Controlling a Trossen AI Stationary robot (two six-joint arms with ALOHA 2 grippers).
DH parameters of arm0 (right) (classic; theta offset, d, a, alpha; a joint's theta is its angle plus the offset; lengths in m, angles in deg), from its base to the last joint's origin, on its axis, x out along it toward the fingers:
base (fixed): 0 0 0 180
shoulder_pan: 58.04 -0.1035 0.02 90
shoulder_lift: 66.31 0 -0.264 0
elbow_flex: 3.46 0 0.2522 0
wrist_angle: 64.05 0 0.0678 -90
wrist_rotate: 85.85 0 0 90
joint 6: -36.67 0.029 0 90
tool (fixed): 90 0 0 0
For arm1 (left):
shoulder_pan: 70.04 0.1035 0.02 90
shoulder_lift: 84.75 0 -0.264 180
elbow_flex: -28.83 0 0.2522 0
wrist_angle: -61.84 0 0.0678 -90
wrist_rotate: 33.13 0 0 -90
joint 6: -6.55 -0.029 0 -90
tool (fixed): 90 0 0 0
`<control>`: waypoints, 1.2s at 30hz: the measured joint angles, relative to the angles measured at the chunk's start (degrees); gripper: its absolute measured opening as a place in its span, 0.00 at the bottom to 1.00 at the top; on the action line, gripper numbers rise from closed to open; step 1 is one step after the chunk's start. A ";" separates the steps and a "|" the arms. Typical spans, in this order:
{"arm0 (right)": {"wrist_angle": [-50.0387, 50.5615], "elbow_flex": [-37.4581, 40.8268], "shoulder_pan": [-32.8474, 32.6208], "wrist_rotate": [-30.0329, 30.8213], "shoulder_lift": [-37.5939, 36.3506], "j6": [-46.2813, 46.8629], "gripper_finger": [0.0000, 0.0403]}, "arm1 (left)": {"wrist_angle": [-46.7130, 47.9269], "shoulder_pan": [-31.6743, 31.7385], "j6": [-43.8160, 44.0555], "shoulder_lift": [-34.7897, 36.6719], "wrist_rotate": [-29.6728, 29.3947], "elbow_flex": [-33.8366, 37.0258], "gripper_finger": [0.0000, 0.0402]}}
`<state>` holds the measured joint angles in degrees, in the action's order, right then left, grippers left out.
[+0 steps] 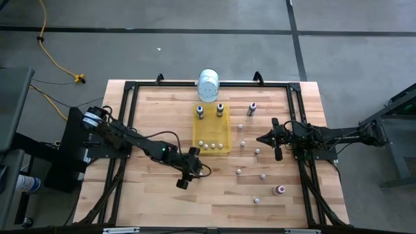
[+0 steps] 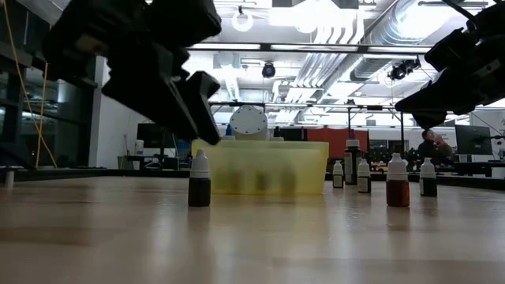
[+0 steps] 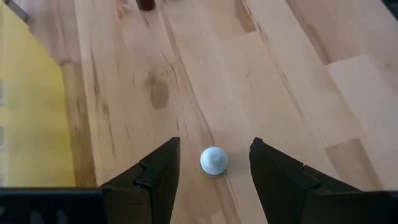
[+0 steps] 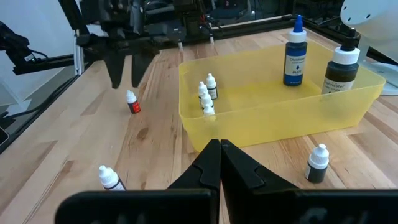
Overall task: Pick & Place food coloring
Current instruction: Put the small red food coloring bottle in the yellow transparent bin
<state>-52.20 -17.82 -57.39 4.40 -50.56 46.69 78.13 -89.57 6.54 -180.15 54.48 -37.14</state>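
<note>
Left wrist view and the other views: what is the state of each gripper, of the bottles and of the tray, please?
left gripper: open, fingers either side of the small bottle, not gripping.
small bottle: upright, capped.
right gripper: shut, empty.
yellow tray: upright, partly filled.
tall blue bottle: upright, capped, in the tray.

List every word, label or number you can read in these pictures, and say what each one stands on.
None can be read.
Blue bottle in the yellow tray: white lettering, too small to read.
Dark bottle beside it: label lettering, too blurred to read.
Tiny bottles in the tray: no print readable.
</note>
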 joint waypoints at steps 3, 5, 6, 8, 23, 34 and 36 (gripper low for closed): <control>0.02 0.00 0.00 -0.01 0.00 0.00 0.00 | -0.48 0.00 0.02 -1.25 0.14 0.02 0.45; 0.02 0.00 0.00 -0.01 0.00 0.00 0.00 | -0.20 0.00 0.02 -1.89 -0.13 0.01 0.45; 0.00 0.00 0.00 -0.01 0.00 0.00 0.00 | -0.11 0.00 0.02 -2.06 -0.13 0.04 0.45; 0.00 0.00 0.00 -0.01 0.00 0.00 0.00 | -0.39 0.00 0.02 -2.09 -0.14 0.04 0.45; 0.00 0.00 0.00 -0.01 0.00 0.00 0.00 | -2.63 0.00 0.22 -4.28 -0.26 -0.01 0.45; -0.01 0.00 0.00 -0.01 0.00 0.00 0.00 | -2.45 0.02 0.23 -4.26 -0.89 -0.04 0.43; -0.01 0.00 0.00 -0.01 0.00 0.00 0.00 | -2.45 0.02 0.23 -4.26 -0.90 -0.04 0.39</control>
<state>-52.20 -17.82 -57.39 4.38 -50.56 46.69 75.68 -89.55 6.78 -184.41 53.58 -37.18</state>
